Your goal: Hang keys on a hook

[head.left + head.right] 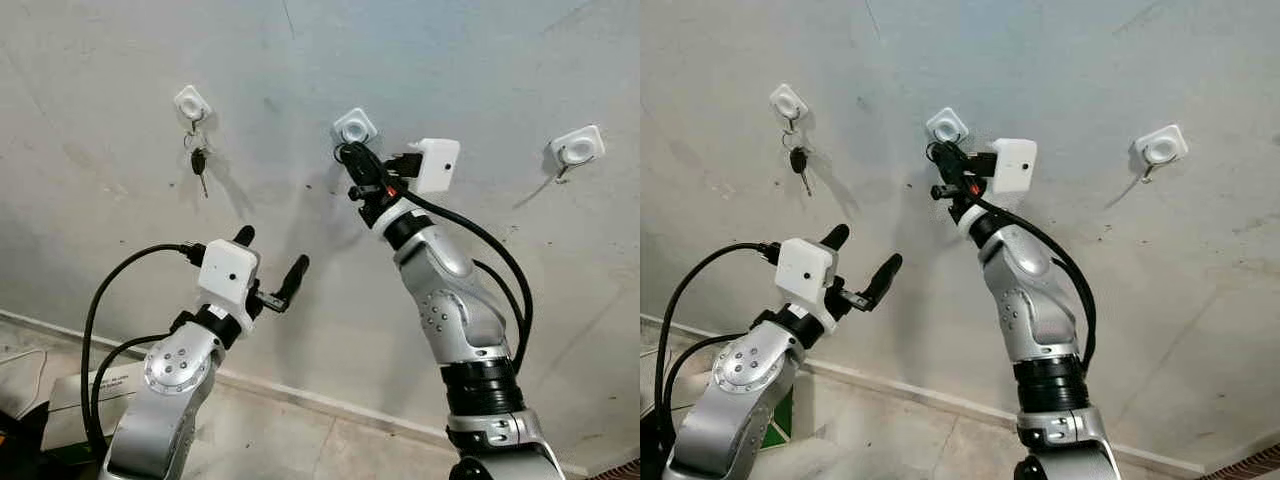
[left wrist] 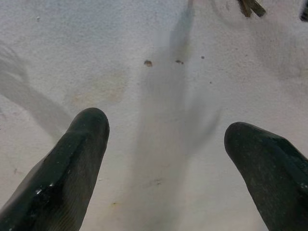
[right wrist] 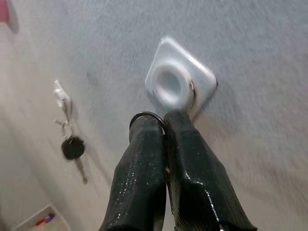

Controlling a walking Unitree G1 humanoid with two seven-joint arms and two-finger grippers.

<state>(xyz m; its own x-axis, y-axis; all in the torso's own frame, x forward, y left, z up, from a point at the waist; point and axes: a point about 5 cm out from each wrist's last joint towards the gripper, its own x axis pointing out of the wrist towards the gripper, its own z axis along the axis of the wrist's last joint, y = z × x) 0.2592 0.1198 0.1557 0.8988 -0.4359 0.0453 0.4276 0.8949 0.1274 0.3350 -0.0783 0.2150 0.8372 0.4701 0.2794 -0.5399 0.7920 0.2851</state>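
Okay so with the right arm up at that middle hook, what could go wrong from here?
The right gripper has its jaws pinched on a key ring just beside the middle hook. The ring looks not yet on the metal hook, so opening now could drop it.

Little of the ring shows past the fingertips, so it may slip or twist as it is guided on.

The white hook base could be pushed loose from the wall if the arm presses hard.

A metal key ring (image 3: pixel 147 117), pinched upright between black fingertips, sits just below the white middle hook (image 3: pixel 179 82).
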